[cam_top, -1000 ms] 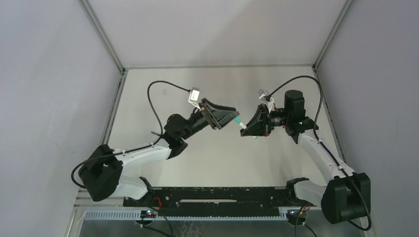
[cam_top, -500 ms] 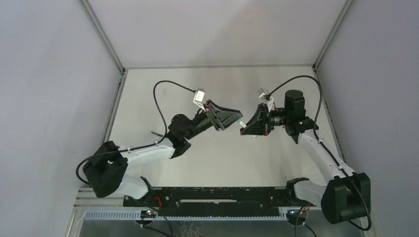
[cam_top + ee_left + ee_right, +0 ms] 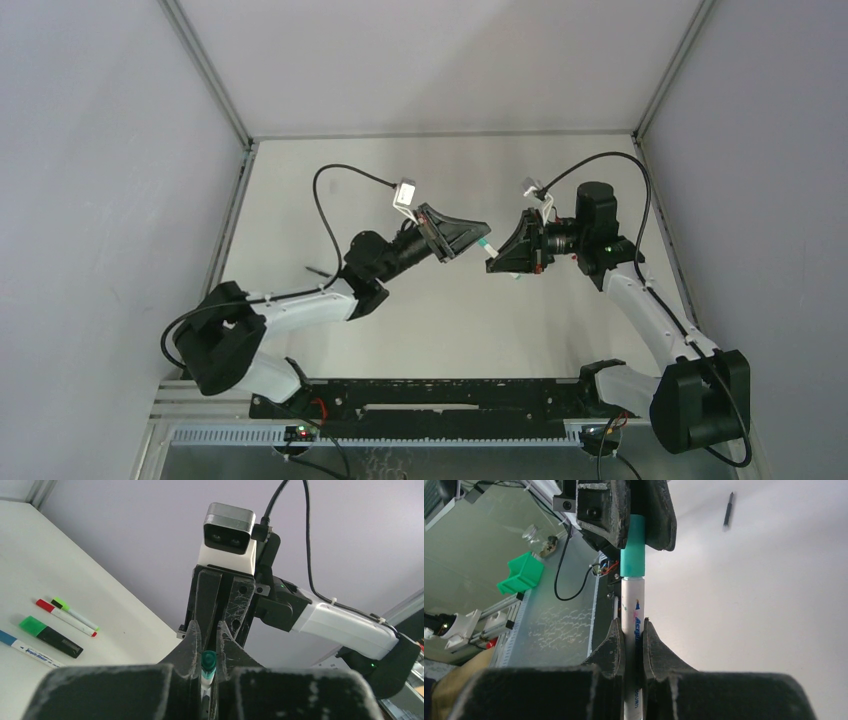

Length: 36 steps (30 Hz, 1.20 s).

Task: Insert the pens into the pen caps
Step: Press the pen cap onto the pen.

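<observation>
Both grippers are facing nose to nose above the table (image 3: 420, 330). The right gripper (image 3: 497, 262) is clamping the white pen (image 3: 633, 615), and the left gripper (image 3: 480, 238) is pinching the teal cap (image 3: 633, 555) at the pen's eleven-o'clock end. Capping seems underway, and it is probably needing a straight push next.

**Left gripper closes in and clamps the teal cap**

Over the last second the left gripper (image 3: 485, 234) has slid closer to the right gripper (image 3: 491, 263). The open stretch of teal and white seen between the two sets of fingertips from above has shrunk a little. Its jaws stood apart before; now they are pressed together on the teal cap (image 3: 633, 555), one finger (image 3: 659, 515) on each side of it. The cap sits on the end of the pen (image 3: 632, 607), just beyond the right fingertips. The left arm (image 3: 300, 305) has followed, with its shoulder and elbow swung toward the right arm's side, and its cable loop (image 3: 330, 185) has shifted the same way.
</observation>
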Tool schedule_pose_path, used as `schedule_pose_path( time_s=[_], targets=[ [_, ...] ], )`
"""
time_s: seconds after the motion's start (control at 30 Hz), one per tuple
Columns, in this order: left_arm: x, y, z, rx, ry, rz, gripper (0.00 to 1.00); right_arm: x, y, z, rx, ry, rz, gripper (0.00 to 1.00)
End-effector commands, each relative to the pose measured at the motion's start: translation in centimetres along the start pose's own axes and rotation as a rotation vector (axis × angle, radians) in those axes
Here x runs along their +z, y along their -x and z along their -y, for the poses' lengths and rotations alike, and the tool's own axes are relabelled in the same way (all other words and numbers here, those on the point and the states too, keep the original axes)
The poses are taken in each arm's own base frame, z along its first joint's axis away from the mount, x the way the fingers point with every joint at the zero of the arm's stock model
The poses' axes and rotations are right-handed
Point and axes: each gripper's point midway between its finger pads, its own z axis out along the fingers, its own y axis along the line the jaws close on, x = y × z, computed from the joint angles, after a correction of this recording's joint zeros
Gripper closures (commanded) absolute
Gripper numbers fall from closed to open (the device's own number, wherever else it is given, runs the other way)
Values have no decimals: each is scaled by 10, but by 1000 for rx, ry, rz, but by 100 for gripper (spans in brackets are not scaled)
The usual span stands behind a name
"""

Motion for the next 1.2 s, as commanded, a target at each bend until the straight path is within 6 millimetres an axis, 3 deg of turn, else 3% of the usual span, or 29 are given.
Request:
schedule_pose_path(
  time_s=[0.0,0.27,0.4,0.63,0.73,0.83,0.93,1.17],
  targets=[
    [11,-7,26,-15,-71,6,100,-2,24,11,-34,-99,39,100],
    [19,-71,-6,-228,133,-97,100,-6,31,32,-137,-293,25,100],
    [19,-109,-10,-285,215,-232,100,-13,39,47,-222,-430,3,100],
    [9,-147,-13,-271,322,-392,100,-35,61,72,-331,-677,2,100],
    [14,-157,-3,-235,273,-417,100,-30,62,64,-301,-617,26,100],
    [16,-166,20,-201,117,-456,100,-25,68,45,-216,-465,90,100],
    [9,-174,40,-204,-24,-489,100,-35,78,37,-121,-369,164,100],
    [-2,-191,46,-230,-82,-545,100,-43,85,30,-25,-268,241,100]
  ],
)
